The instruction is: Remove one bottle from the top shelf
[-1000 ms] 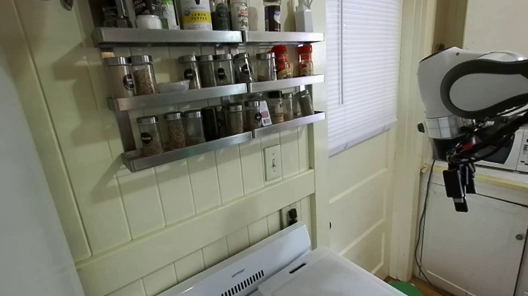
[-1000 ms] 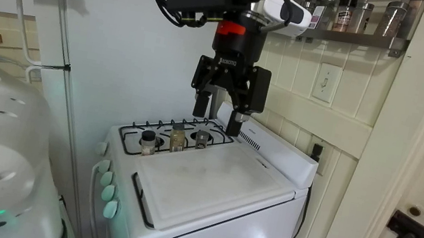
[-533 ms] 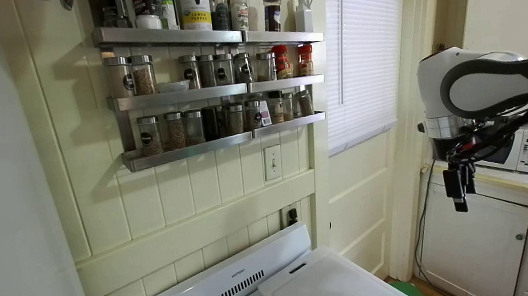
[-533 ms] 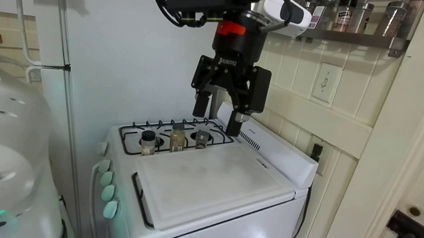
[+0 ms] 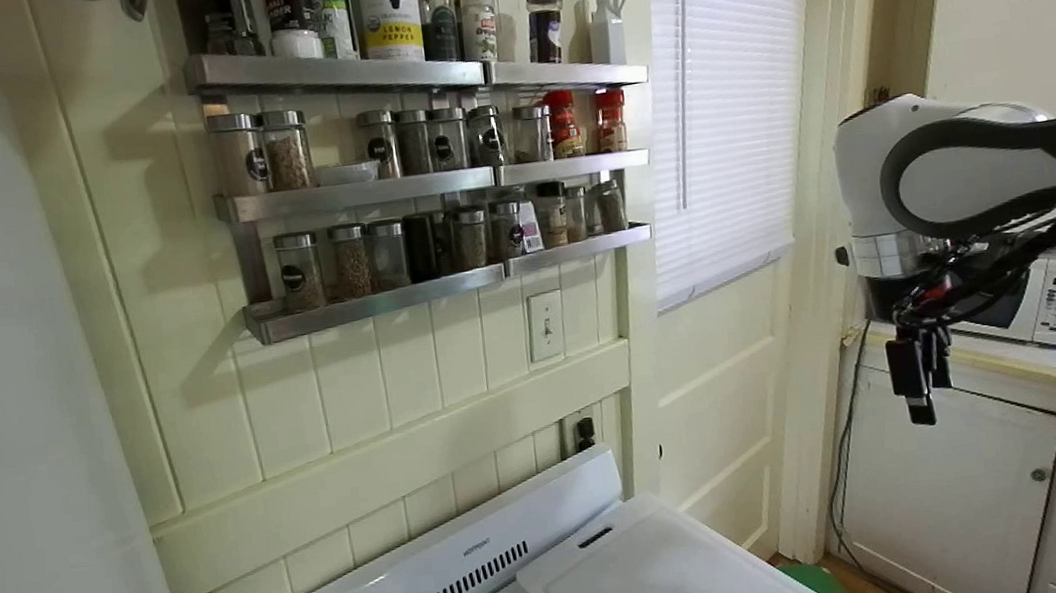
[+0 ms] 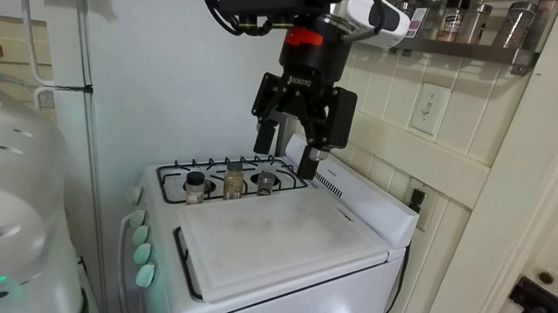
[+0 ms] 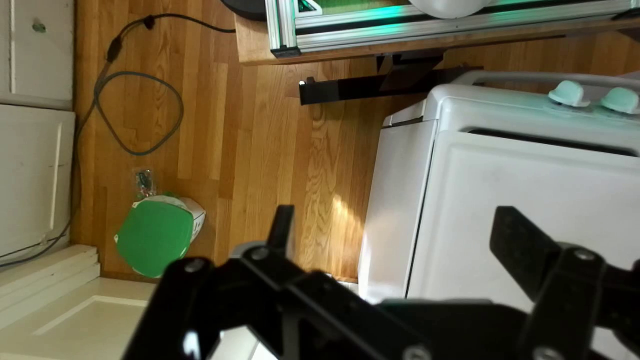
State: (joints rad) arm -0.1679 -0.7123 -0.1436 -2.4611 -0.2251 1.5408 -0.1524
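On the top shelf, between a pale bottle and a white jug, stood what I took to be the bottle: small, dark-capped, its foot hidden by the front rail. My gripper pointed down, well apart from it, jaws spread and empty. I judged the bottle light, stiff and smooth, glass or plastic I couldn't tell; its middle, squeezed gently, seemed the safest hold for lifting it over the rail.
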